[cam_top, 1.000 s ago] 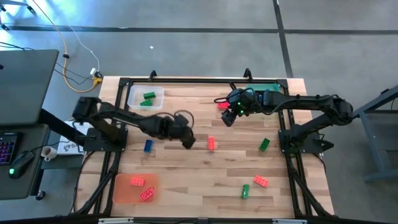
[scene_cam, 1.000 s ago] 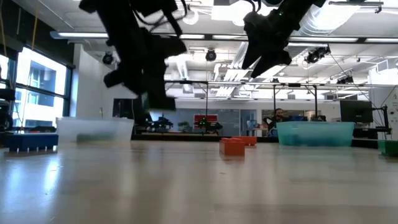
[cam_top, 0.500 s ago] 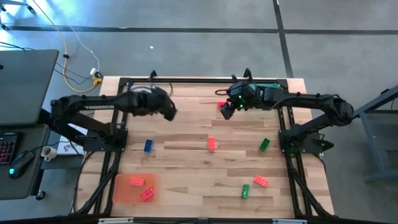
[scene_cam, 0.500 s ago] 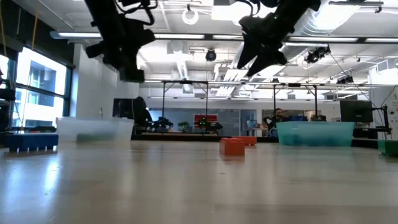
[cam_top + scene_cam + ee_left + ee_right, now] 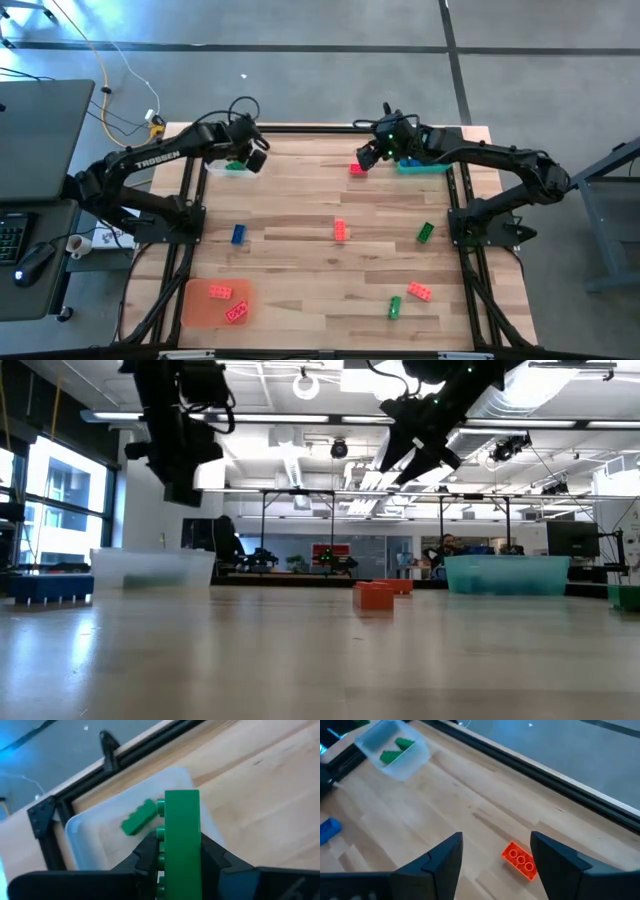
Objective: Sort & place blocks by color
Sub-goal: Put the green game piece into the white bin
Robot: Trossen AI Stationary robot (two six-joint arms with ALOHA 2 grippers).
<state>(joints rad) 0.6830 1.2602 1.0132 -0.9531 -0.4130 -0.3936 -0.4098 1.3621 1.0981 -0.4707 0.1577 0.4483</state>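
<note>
My left gripper (image 5: 255,157) hangs over the clear tray (image 5: 222,152) at the table's far left, shut on a green block (image 5: 181,835). Another green block (image 5: 138,816) lies on the tray's floor. My right gripper (image 5: 362,160) is open at the far middle, raised above a red block (image 5: 520,860) that lies flat on the wood and shows between its fingers. In the low view both grippers (image 5: 185,488) (image 5: 400,460) hang well above the table. Loose blocks lie on the wood: blue (image 5: 238,234), red (image 5: 341,231), green (image 5: 425,232). My left gripper pinches the green block between its two fingers, one on the studded face (image 5: 161,851) and one on the opposite face. The fingers slant downward and lie along the block, which sticks out past the fingertips. It is lifted clear, above the clear tray.
A teal tray (image 5: 428,166) sits at the far right. An orange tray (image 5: 200,305) at the near left holds two red blocks. A red block (image 5: 419,292) and a green one (image 5: 394,307) lie near right. Black frame rails (image 5: 300,128) border the table.
My left gripper has swung from the table's middle toward the far left corner and risen, carrying the green block over the clear tray, staying shut on it. My right gripper has drifted a little toward the far edge, still open.
</note>
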